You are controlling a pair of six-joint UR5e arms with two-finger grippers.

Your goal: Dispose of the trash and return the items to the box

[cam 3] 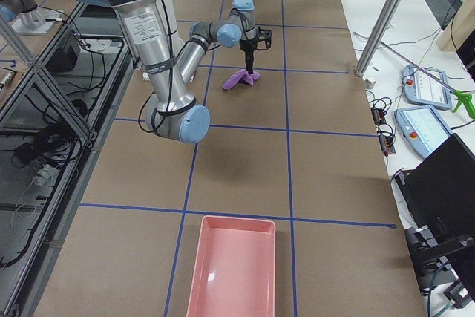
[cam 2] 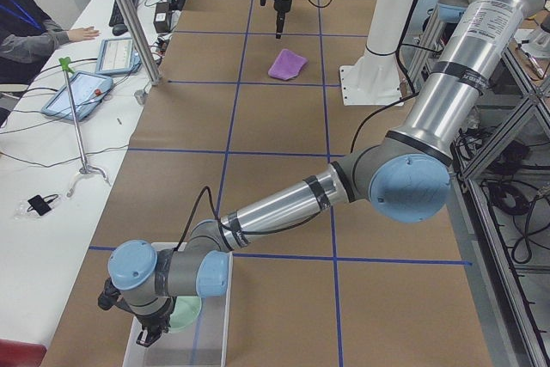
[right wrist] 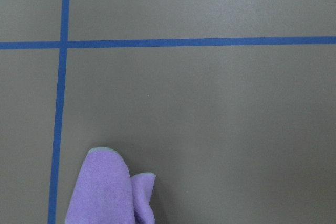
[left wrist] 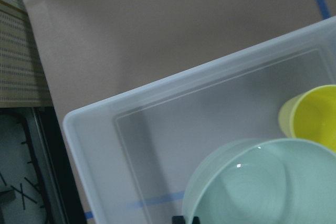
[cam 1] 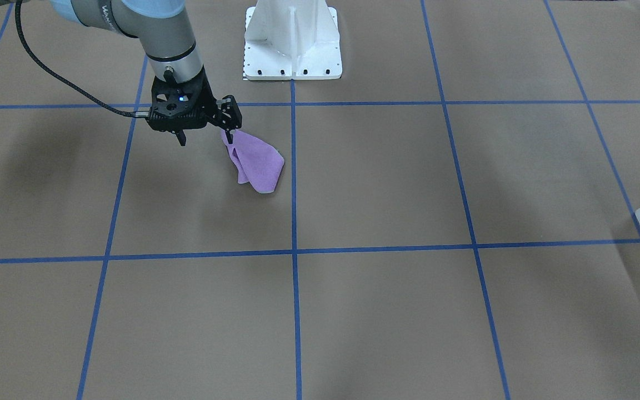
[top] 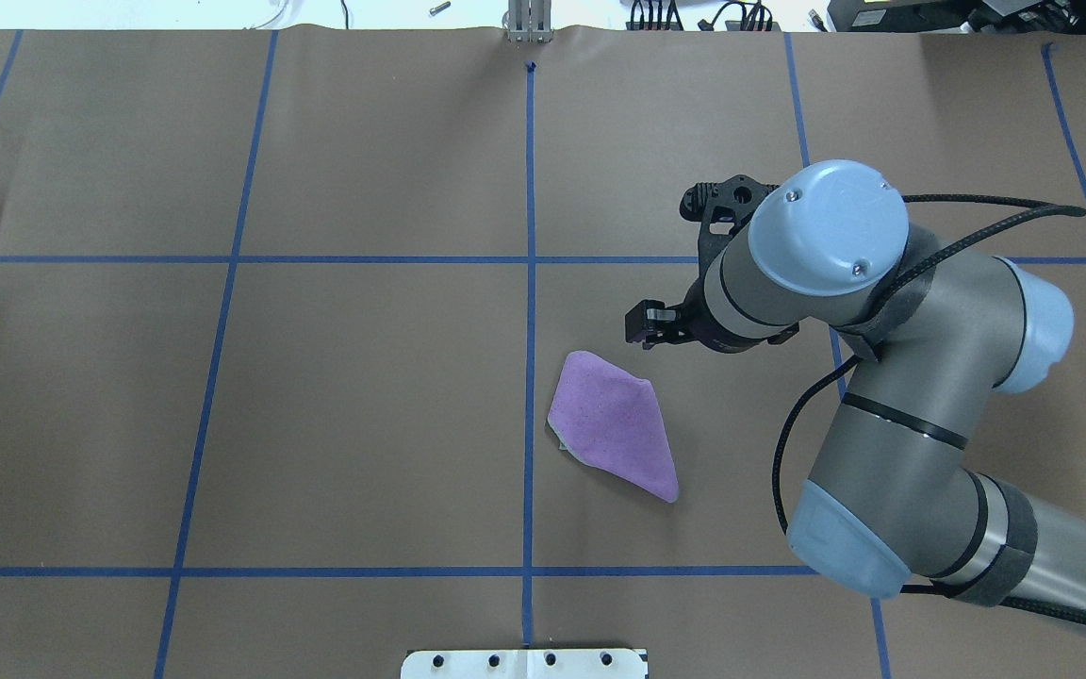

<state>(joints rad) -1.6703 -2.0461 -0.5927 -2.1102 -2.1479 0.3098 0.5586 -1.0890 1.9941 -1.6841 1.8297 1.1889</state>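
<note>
1. The right gripper (cam 1: pixel 205 139) hovers well above the table, near the purple cloth (cam 1: pixel 259 164). Its fingers are spread apart and hold nothing.
2. The cloth lies loosely folded on the brown table (cam 1: pixel 386 183), just beside the central blue tape line (cam 1: pixel 293 183).
3. The left gripper (cam 2: pixel 148 331) holds a green bowl over the clear box (left wrist: pixel 94 145), which holds a yellow cup (left wrist: pixel 315 114). Its fingers are closed on the bowl.
</note>
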